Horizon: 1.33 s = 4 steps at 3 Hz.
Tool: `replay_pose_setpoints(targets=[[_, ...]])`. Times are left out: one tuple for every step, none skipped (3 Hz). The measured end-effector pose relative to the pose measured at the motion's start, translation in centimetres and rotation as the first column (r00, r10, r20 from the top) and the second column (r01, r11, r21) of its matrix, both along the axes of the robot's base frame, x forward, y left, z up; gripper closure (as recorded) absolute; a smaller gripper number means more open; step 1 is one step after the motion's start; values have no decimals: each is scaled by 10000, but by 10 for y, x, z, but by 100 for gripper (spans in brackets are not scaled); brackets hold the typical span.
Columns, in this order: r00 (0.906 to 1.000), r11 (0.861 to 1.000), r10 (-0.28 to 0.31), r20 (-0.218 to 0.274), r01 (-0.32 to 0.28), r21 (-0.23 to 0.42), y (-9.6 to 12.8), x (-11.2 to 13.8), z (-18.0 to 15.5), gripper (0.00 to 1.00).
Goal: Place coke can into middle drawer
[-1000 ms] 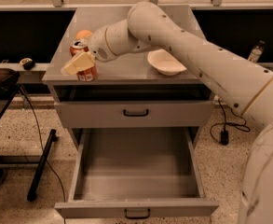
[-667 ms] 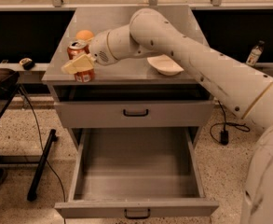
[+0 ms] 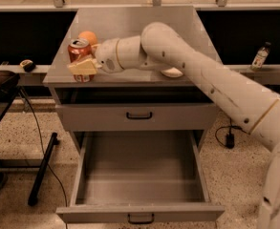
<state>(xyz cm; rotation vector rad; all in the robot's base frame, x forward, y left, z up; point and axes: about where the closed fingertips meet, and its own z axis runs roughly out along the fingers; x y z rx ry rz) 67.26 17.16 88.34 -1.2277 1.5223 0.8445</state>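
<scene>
Cabinet scene viewed from the front and above, with the arm [image 3: 211, 80] reaching in from the right across the desk [image 3: 130, 23]. The end effector [image 3: 83, 66] was at the desk's front-left corner, clamped on the can [image 3: 78, 49]: one cream finger [image 3: 86, 67] lay across the can's near face, while the other was hidden behind it. The can stood upright, silver top and pull tab uppermost, with its base at the desk's front edge; whether the base touched the surface could not be told. A ball [image 3: 88, 35] sat just behind the can, partly covered by the can and the wrist. A white dish [image 3: 173, 72] lay on the desk to the right, mostly hidden behind the arm. Below the desk top, the upper drawer [image 3: 96, 118] was closed, with its black handle [image 3: 139, 115] centred. Beneath it the middle drawer [image 3: 139, 213] was pulled out toward the camera, its grey tray open to view and a second handle on its front panel at the lower edge of the picture. The can was above and to the left of the open tray, well apart from it. A bottle [image 3: 260, 56] stood on a ledge at far right, and a black bar [image 3: 43, 168] slanted over the speckled floor [image 3: 15, 194] at left.
</scene>
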Motion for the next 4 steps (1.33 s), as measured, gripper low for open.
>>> replay_pose_setpoints(targets=[[9992,9847,400,49,-403,1694,-22,-36,10,100],[9931,9596,1169,-88,-1107,2585,-37,-109,17,100],[9878,9675,1264,-915,-1024,2312,-79,-175,-9,100],[9897,9756,776,-1202,-506,2136,-109,-186,-26,100]])
